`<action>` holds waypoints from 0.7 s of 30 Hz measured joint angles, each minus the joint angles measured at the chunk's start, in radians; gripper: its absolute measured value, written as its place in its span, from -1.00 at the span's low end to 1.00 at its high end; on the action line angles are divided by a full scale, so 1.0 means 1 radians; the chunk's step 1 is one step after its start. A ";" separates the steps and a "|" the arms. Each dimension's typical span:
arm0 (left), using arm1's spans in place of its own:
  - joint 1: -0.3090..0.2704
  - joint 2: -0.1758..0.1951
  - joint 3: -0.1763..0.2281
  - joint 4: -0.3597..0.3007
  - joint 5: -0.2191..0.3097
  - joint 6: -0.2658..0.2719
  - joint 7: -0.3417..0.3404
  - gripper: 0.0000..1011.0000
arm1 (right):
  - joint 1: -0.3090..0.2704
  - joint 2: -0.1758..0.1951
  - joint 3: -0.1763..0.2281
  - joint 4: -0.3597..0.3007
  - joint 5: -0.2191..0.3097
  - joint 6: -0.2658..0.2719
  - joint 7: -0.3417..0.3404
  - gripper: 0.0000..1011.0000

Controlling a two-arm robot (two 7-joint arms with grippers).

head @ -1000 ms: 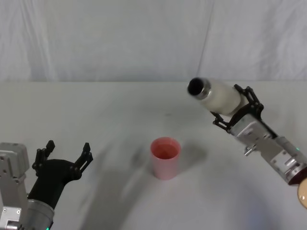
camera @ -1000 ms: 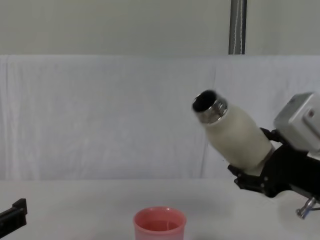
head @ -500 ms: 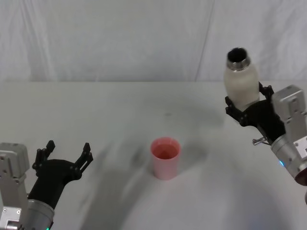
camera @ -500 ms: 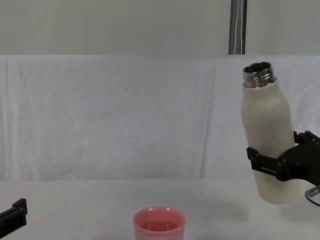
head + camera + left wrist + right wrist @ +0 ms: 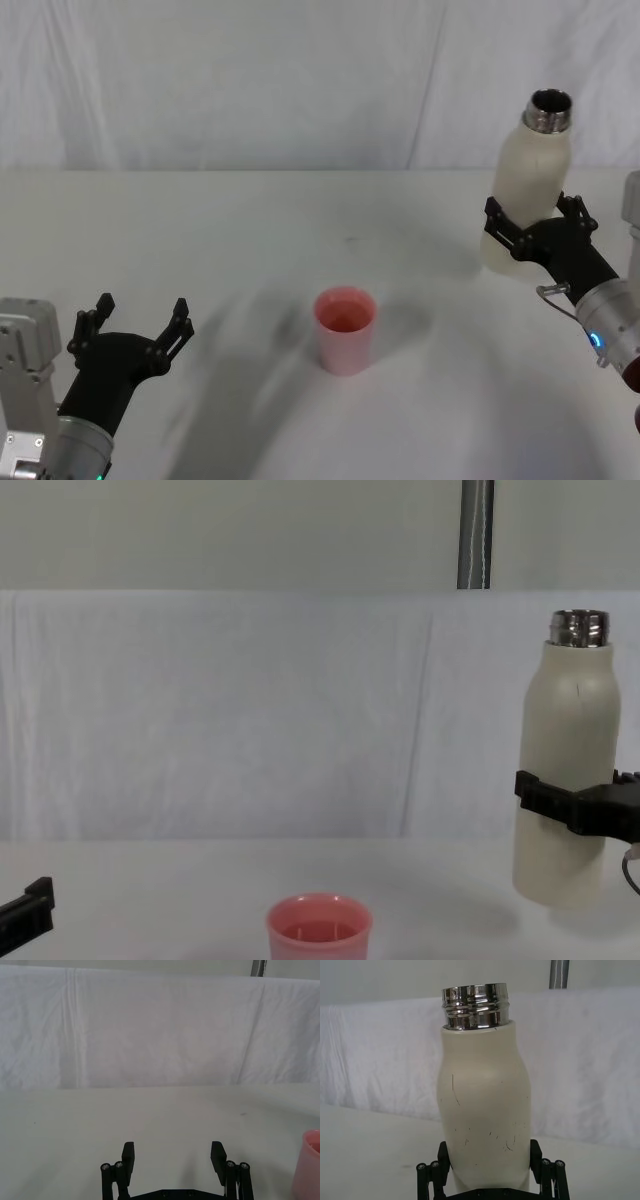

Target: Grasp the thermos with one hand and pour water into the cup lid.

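At 8 o'clock the left gripper (image 5: pixel 135 318) rests with its black jaws apart. The round pink plastic cup lid (image 5: pixel 345 329) stands mid-counter (image 5: pixel 250 230). At 3 o'clock the right gripper (image 5: pixel 537 226) clamps the smooth cream thermos (image 5: pixel 527 190) upright, steel neck on top.

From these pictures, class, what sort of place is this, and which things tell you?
Probably a robot test bench, not a home: a plain white table, a white cloth backdrop and a grey metal post behind it, with two black robot grippers working there.
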State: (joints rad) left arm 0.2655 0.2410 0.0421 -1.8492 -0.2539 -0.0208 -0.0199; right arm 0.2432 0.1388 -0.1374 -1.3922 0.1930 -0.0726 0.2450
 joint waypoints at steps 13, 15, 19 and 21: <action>0.000 0.000 0.000 0.000 0.000 0.000 0.000 0.98 | 0.002 0.012 -0.005 0.001 0.077 0.071 0.010 0.91; 0.000 0.000 0.000 0.000 0.000 0.000 0.000 0.98 | 0.006 0.015 -0.010 0.006 0.079 0.071 0.009 0.91; 0.000 0.000 0.000 0.000 0.000 0.000 0.000 0.98 | 0.015 0.021 -0.020 0.019 0.078 0.067 0.006 0.91; 0.000 0.000 0.000 0.000 0.000 0.000 0.000 0.98 | 0.022 0.024 -0.026 0.031 0.075 0.061 0.003 0.91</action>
State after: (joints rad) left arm 0.2655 0.2410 0.0421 -1.8492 -0.2538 -0.0208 -0.0199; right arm 0.2649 0.1624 -0.1634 -1.3609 0.2676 -0.0117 0.2477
